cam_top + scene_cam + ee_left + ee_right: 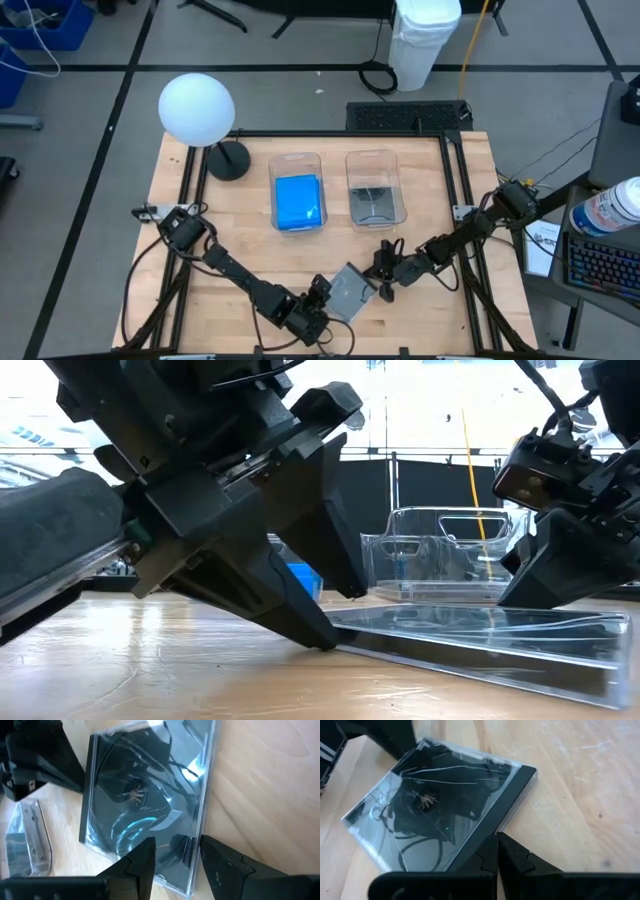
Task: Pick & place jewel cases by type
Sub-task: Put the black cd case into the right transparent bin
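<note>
I've got one grey see-through jewel case [352,291] lying near the table's [240,250] front edge, between both grippers; in the low view its L side sits flat on the wood. L gripper [176,851] is at its edge, fingers part-spread w/ the case edge between them; can't tell if they've gripped. R gripper [497,851] has fingers pressed together, tips against the case's opposite edge. Farther back, two clear tubs: L tub [297,192] w/ blue cases [298,200], R tub [375,188] w/ grey ones.
</note>
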Controlling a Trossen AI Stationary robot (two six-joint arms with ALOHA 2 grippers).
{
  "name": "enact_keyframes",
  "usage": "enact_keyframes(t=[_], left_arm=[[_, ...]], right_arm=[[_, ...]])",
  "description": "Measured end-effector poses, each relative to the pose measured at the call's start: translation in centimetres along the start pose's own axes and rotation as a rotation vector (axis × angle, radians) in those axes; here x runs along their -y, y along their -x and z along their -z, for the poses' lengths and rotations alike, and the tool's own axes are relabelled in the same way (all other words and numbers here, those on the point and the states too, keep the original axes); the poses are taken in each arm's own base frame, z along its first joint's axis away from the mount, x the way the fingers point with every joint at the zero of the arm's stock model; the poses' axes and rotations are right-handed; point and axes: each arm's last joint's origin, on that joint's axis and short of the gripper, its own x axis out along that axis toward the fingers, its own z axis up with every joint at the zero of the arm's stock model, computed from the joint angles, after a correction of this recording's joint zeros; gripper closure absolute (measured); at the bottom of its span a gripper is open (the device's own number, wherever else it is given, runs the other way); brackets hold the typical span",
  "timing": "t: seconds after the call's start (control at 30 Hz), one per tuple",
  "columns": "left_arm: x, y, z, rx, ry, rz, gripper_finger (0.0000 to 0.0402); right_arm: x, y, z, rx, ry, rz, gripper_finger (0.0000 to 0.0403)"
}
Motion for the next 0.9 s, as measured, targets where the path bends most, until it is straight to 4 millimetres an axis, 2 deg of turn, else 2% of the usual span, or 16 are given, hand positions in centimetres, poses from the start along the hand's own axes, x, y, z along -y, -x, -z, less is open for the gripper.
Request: enact_keyframes(t=[0.23, 0.57, 0.73, 0.9], left_arm=[[0.4, 0.3, 0.2, -0.021, 0.012, 0.05, 0.0243], [0.4, 0.3, -0.1, 0.016, -0.114, 0.071, 0.0243], [-0.3, -0.5, 0.3, -0.029, -0.093, -0.043, 0.0243], [-1.1, -0.9, 0.5, -0.049, -0.008, -0.091, 0.0243]], right_arm=[[-0.3, 0.0, -0.1, -0.007, 0.003, -0.051, 0.0403], [-1.4, 0.3, 0.5, -0.082, 0.031, -0.194, 0.0403], [-3.4, 0.9, 1.0, -0.143, 0.129, -0.427, 0.0402], [-3.9, 1.6, 0.8, -0.084, 0.166, -0.413, 0.0402]])
